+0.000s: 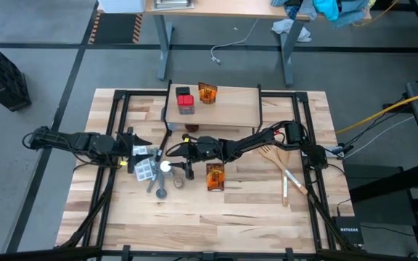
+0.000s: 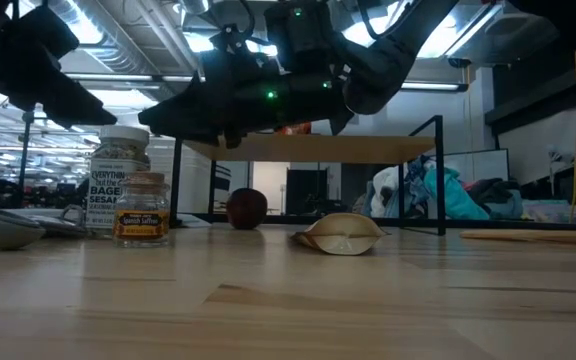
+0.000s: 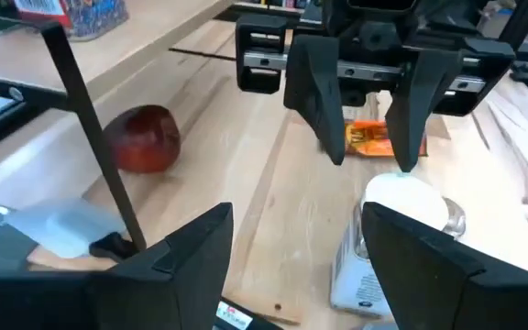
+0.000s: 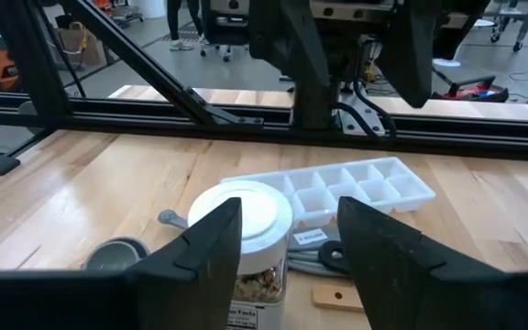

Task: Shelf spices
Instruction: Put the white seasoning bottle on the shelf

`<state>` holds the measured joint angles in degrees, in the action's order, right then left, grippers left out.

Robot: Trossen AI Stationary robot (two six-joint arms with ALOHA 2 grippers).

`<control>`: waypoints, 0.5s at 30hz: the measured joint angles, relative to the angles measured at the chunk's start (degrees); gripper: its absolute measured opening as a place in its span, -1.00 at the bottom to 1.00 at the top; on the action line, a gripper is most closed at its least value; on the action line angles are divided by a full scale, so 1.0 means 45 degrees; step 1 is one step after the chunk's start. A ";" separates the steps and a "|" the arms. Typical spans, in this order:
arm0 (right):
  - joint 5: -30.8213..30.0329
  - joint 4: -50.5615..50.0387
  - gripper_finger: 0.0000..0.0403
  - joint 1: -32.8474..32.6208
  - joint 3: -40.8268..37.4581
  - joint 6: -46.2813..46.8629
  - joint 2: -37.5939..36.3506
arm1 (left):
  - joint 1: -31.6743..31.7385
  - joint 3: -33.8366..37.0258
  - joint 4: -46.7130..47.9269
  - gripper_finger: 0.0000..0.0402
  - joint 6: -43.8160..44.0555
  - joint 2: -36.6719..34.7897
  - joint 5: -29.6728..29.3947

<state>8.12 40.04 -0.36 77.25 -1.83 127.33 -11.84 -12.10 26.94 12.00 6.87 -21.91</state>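
Note:
The light-wood shelf (image 1: pixel 223 110) carries a red-topped box (image 1: pixel 185 100) and an orange see-through jar (image 1: pixel 207 93). A white-capped jar (image 1: pixel 165 166) stands upright on the table in front of the shelf, and shows in the left wrist view (image 3: pixel 409 200) and right wrist view (image 4: pixel 242 216). A small brown-capped jar (image 2: pixel 141 208) stands beside it. An orange packet (image 1: pixel 215 176) lies flat to the right. My left gripper (image 1: pixel 144 151) and my right gripper (image 1: pixel 174 153) face each other above the white-capped jar. Both are open and empty.
A pale grey tray-like utensil (image 4: pixel 337 188) and a grey scoop (image 1: pixel 160 191) lie by the jars. A red apple (image 3: pixel 145 137) sits under the shelf between its black legs (image 3: pixel 94 137). A wooden spatula (image 1: pixel 281 165) lies to the right.

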 joint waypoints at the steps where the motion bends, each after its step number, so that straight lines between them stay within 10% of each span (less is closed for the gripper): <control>1: 0.0000 0.0003 -0.06 0.0000 0.0000 -0.0005 0.0000 | 0.0000 0.0034 -0.0053 0.17 -0.0078 -0.0055 0.0005; 15: 0.0000 0.0052 -0.06 0.0000 0.0024 -0.0005 -0.0034 | -0.0039 0.0898 -0.1438 0.17 -0.0157 -0.0045 0.0051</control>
<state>8.12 40.27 -0.36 77.36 -1.85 127.17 -12.01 -8.05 20.47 11.30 6.66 -21.68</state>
